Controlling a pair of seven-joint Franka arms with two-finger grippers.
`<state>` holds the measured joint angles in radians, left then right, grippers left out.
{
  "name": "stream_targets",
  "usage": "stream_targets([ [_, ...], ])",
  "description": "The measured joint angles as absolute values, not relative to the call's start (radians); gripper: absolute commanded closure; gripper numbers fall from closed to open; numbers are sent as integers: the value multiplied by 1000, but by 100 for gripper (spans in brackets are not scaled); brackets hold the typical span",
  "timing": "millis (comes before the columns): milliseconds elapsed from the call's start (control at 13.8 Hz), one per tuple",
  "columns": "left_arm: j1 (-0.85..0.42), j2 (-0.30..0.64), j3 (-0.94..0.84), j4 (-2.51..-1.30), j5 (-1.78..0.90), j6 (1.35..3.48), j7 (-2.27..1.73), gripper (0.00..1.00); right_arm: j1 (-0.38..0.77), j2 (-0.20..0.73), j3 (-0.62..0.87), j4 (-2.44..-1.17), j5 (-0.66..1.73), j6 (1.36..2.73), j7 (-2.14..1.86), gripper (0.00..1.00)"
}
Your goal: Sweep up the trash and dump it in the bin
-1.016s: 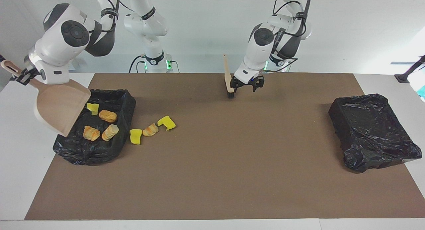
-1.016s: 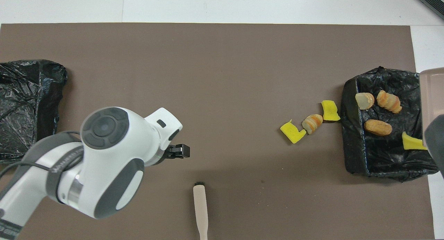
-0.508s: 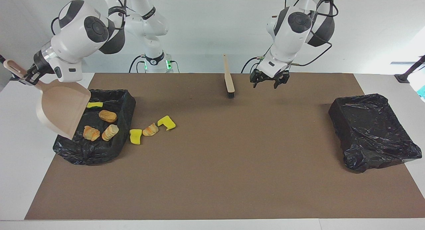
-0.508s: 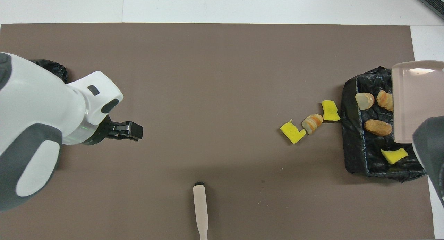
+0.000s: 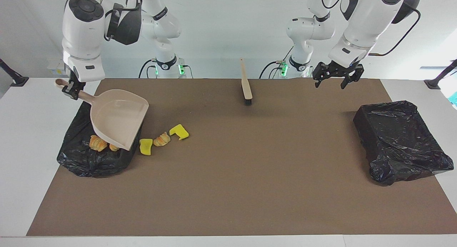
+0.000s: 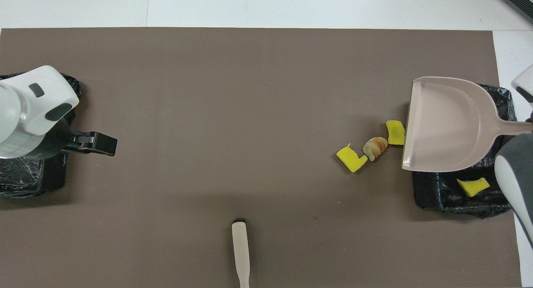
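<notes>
Right gripper (image 5: 73, 91) clamped on dustpan (image 5: 117, 124) handle over bin (image 5: 76, 157), three trash pieces (image 5: 162, 139) at bin's 3 o'clock in facing view, left gripper (image 5: 337, 77) empty, fingers spread.

My right gripper (image 5: 71, 91) holds the handle of the beige plastic dustpan (image 5: 119, 119), over the black-lined bin (image 5: 89, 165) at my right arm's end, with bread lumps (image 5: 97, 142) inside. Three trash pieces (image 5: 162, 138) lie just beside that bin. The wooden brush (image 5: 246, 86) lies nearer to me. My left gripper (image 5: 338, 76), spread wide, hangs near the second black-lined bin (image 5: 400, 140).
</notes>
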<state>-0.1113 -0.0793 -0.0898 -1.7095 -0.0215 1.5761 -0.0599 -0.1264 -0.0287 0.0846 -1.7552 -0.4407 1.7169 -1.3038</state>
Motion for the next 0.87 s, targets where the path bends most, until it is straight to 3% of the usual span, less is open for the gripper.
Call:
stream_targets([
  [435, -41, -79, -89, -1709, -20, 1571, -40, 0, -51, -19, 96, -1790, -205, 1680, -737, 100],
  [871, -21, -70, -90, -1706, -16, 1574, 43, 0, 62, 61, 98, -1802, -12, 1721, -223, 100],
])
